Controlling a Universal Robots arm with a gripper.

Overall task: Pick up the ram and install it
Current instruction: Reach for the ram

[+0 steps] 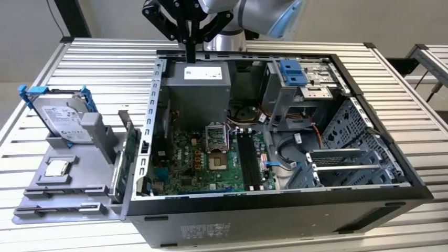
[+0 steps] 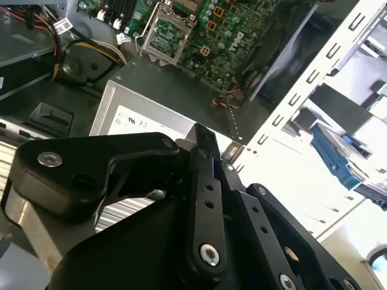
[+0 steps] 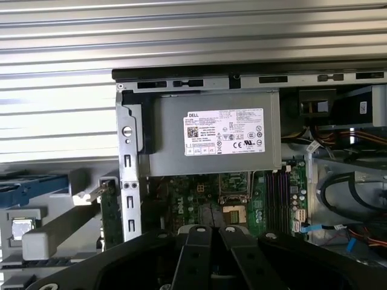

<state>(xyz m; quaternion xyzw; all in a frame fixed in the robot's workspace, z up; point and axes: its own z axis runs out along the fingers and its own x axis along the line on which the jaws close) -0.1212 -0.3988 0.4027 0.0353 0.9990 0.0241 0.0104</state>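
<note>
The open computer case (image 1: 280, 215) lies on the slatted table (image 1: 98, 58). Above its grey power supply (image 1: 199, 86) hangs the gripper (image 1: 190, 56), its fingers pressed together. Where the ram is, I cannot tell.

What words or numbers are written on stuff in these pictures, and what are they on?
White label on the grey power supply: a logo, barcodes and safety marks; the fine print is too small to read.
Hard drive: the print on its top is too small to read.
Sticker on the computer case: too small to read.
Only the DELL logo here can be quoted reliably.
</note>
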